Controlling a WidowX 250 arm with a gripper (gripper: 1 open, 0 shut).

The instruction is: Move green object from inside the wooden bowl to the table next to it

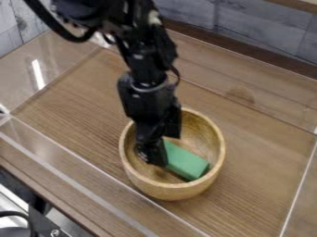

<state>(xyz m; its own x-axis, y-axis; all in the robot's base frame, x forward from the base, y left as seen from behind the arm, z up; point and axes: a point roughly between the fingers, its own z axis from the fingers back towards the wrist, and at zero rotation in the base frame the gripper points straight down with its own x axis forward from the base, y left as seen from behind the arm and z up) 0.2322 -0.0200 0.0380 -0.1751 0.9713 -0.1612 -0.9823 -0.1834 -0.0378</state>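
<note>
with our gripper (158,148) spread wide over one end of the green object (188,163) lying in the wooden bowl (173,185), we risk an off-centre pinch tipping it out.

- Clear acrylic walls (74,171): low transparent panels along the table's edges, with glare on the left panel.
- Grey tiled wall (254,28): behind the table's far edge.
- Dark cable (15,222): below the near-left corner.
</note>
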